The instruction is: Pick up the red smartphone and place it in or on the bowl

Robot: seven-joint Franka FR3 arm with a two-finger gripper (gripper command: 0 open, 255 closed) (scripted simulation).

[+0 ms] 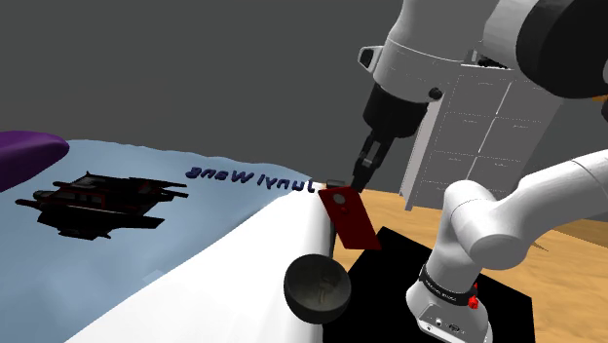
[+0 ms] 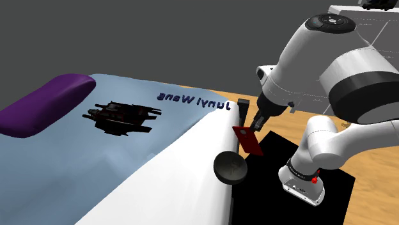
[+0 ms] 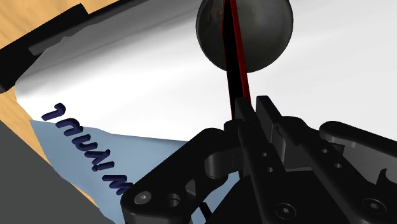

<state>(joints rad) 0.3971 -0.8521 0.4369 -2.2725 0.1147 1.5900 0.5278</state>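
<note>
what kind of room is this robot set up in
Probably a bedroom: the arm works beside a bed with a white and pale blue cover, a purple pillow lies at its far end, and the floor is wood. The gripper holds the red smartphone at the bed's edge.

You have the red flat smartphone (image 1: 349, 216) hanging tilted from the all-black two-finger gripper (image 1: 358, 182), clasped by its upper end, above and just to the shoulder view's right of the dark round bowl (image 1: 317, 288). That bowl rests on the white sheet (image 1: 234, 283), at the edge nearest the black stand box (image 1: 390, 292). Farther to that view's left, the black jagged object (image 1: 97, 200) lies on the pale blue cover (image 1: 146, 244), with the purple pillow (image 1: 29, 156) beyond it.
</note>
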